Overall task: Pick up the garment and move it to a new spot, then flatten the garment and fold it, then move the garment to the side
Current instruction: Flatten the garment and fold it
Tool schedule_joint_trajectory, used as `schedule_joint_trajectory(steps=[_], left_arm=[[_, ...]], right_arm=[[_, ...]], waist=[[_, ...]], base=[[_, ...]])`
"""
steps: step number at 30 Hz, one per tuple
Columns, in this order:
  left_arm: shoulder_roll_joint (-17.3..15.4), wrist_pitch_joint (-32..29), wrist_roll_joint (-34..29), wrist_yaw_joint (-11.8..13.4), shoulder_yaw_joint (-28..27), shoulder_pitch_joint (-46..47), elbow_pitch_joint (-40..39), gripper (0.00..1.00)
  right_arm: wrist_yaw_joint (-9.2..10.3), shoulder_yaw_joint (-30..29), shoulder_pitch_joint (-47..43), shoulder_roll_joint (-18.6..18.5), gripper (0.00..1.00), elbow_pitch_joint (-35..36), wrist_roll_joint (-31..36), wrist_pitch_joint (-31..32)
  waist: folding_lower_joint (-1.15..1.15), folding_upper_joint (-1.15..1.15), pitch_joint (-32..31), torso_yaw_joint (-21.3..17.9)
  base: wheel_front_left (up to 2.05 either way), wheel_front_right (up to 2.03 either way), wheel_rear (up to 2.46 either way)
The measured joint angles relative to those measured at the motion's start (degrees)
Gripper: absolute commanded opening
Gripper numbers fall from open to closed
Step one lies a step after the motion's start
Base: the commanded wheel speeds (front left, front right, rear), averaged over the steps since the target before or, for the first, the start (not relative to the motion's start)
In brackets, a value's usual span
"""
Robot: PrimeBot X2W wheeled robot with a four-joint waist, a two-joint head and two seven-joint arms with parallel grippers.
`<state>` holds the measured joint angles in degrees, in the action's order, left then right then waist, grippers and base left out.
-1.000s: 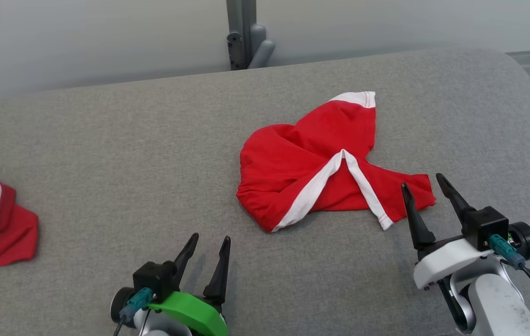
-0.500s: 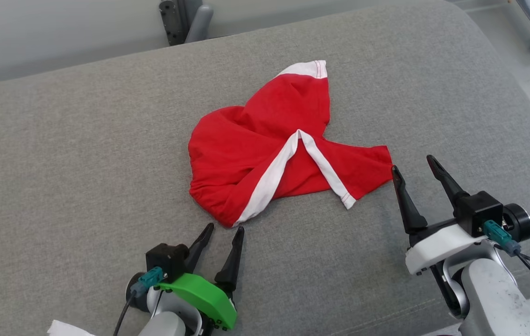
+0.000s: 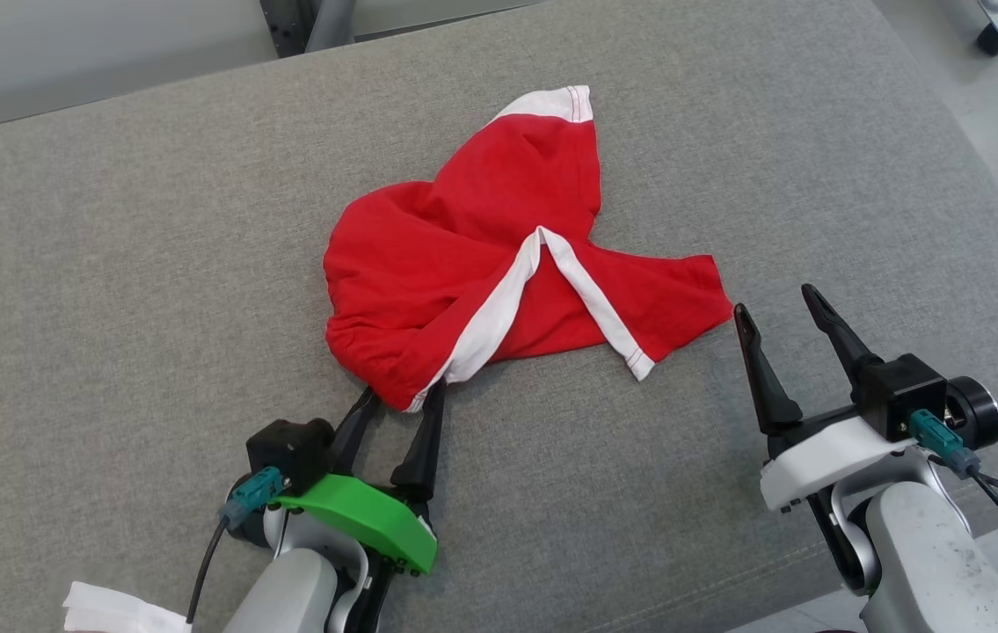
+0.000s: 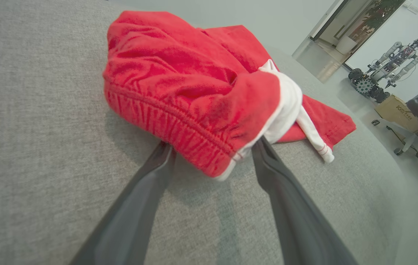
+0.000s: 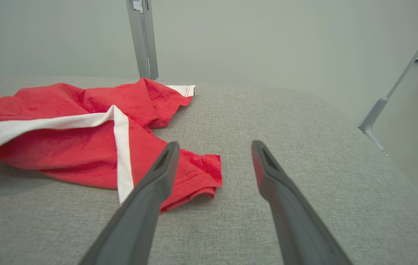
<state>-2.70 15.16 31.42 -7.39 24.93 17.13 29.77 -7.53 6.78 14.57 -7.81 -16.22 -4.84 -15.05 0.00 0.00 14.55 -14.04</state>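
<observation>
Red garment (image 3: 499, 264) with white trim lay crumpled on the grey padded surface (image 3: 112, 264), its waistband corner between the wide-spread fingers of the left gripper (image 3: 400, 400), not clamped. Its hem corner lay just beside the right gripper (image 3: 774, 299), which was wide open and empty.

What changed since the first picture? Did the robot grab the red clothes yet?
The left gripper reached forward; its open fingers now straddle the red garment's near corner, not yet pinching. The camera swung too. The garment kept its shape; the right gripper stayed open beside it.
</observation>
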Motion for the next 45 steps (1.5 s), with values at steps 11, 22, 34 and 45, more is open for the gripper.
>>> schedule_joint_trajectory(steps=[11,22,34,45], left_arm=[[-0.1,0.0,-1.8,0.0,-1.0,-2.9,-10.2,0.0],[-1.7,0.0,-3.8,0.0,-6.0,-6.5,-14.9,0.0],[-5.7,0.0,-4.0,-0.1,-8.9,-4.9,0.7,1.0],[-1.6,0.0,-14.1,0.7,-20.2,-6.9,2.8,1.0]], right_arm=[[0.0,0.0,0.0,0.2,1.0,-1.4,-0.3,0.0],[0.0,-0.9,-1.6,0.3,1.0,-3.1,-0.4,0.0],[0.0,1.4,-1.4,1.3,1.0,-5.0,-1.4,0.0],[0.0,4.3,-4.4,0.5,1.0,-7.2,-3.4,0.0]], waist=[[0.0,0.0,-0.6,2.1],[0.0,0.0,-2.3,6.8],[0.0,0.0,-3.9,9.4],[0.0,0.0,-7.0,8.6]], base=[[0.0,0.0,0.0],[0.0,0.0,0.0],[0.0,0.0,0.0],[0.0,0.0,0.0]])
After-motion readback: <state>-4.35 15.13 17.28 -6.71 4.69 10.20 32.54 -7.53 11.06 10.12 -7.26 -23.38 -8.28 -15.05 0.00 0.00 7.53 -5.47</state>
